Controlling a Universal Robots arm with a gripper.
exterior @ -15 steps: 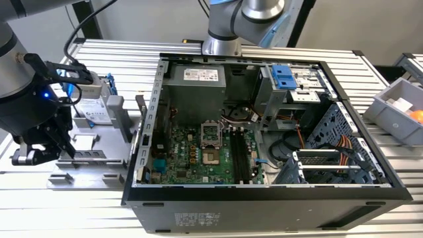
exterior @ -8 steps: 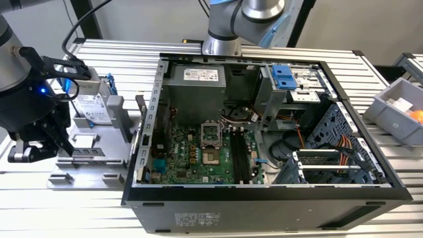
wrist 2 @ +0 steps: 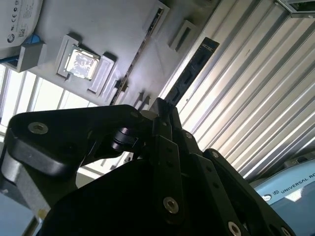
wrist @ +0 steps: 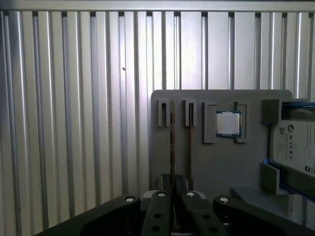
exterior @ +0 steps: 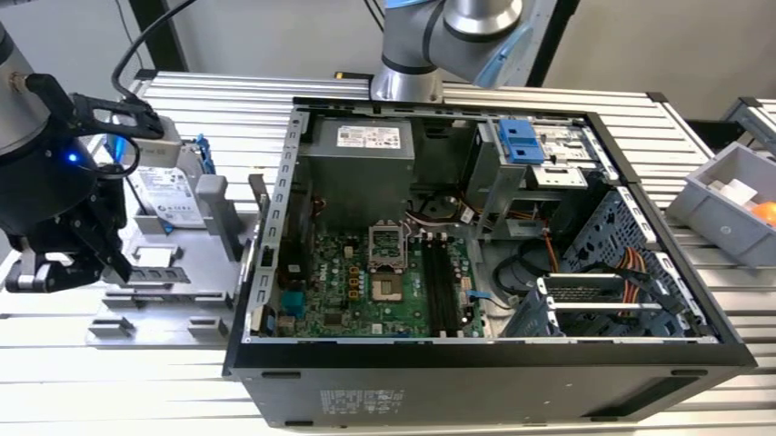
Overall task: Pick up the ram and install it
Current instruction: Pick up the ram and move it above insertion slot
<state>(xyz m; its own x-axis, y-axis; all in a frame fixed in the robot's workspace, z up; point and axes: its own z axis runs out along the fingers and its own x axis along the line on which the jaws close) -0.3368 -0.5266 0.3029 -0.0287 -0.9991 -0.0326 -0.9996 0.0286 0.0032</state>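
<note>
The ram (wrist 2: 189, 73) is a thin dark stick seen edge-on, running out from between my fingers over the grey holder's edge and the ribbed table. In the first wrist view the ram (wrist: 172, 147) lies along the holder (wrist: 197, 162) beside a second thin line in a slot (wrist: 190, 132). My gripper (wrist 2: 162, 110) (wrist: 173, 189) is shut on the ram's near end. In the exterior view the gripper (exterior: 54, 263) hangs at the left, over the holder (exterior: 170, 300), well away from the motherboard's black slots (exterior: 439, 286).
The open computer case (exterior: 485, 363) fills the table's middle, with cables and a blue latch (exterior: 519, 141) inside. The holder also carries a processor chip (wrist: 228, 123) and a hard drive (exterior: 170, 195). A grey bin (exterior: 728, 200) stands at the exterior view's right.
</note>
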